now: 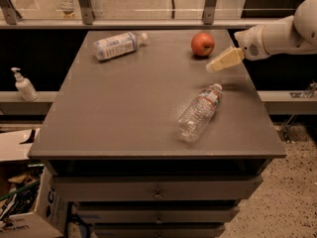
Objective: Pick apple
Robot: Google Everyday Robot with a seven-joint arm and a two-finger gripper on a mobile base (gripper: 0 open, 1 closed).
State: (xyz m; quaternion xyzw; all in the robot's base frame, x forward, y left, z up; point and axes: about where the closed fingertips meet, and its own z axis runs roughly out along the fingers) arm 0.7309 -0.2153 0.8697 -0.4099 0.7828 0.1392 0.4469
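The apple (202,44) is small, round and red with a yellowish patch. It sits at the back right of the grey table top (129,98). My gripper (212,67) comes in from the right on a white arm. Its cream fingers point left and down, and hang above the table just right of and in front of the apple, not touching it.
A clear plastic bottle (198,112) lies on its side in front of the gripper, near the right edge. A second bottle (118,44) lies at the back left. A railing runs behind the table. A pump bottle (23,85) stands on a ledge to the left.
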